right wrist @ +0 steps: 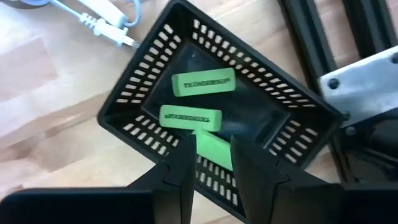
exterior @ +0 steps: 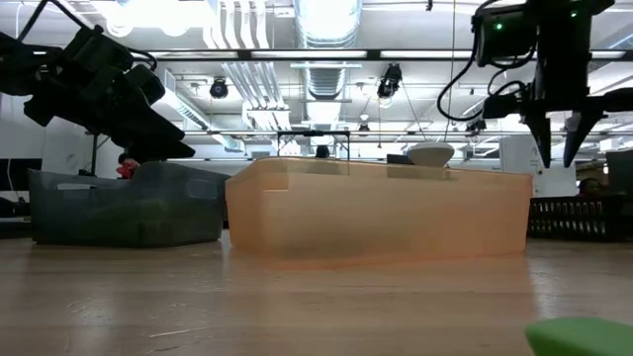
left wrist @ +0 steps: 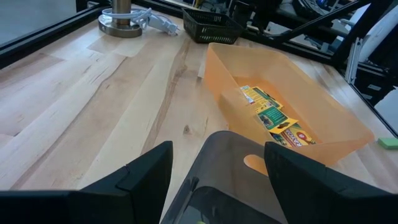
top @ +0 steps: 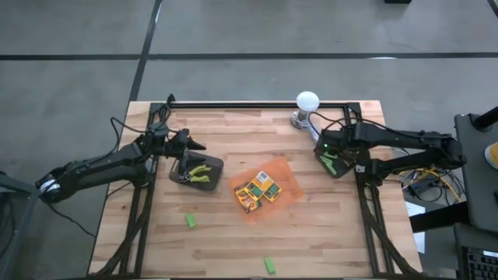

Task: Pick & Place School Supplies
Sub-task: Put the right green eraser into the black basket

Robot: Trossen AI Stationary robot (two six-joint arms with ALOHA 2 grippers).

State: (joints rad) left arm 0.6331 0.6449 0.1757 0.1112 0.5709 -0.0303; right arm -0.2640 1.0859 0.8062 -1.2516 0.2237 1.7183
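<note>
Our right gripper (right wrist: 210,163) hangs above the black mesh basket (right wrist: 143,68), jaws slightly parted, letting a green eraser (right wrist: 212,148) join two others.

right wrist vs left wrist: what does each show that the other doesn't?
Right wrist only: inside of the black slotted basket, with three green erasers, one lying between the right tool fingers, which stand slightly apart.

Left wrist only: the orange tray holding crayon boxes, the grey bin right under the open left tool, and one more green eraser on the table beyond the tray.

Both: the wooden table, the lamp's white cable, and the black basket, which in the left wrist view sits far off, contents not visible.
</note>
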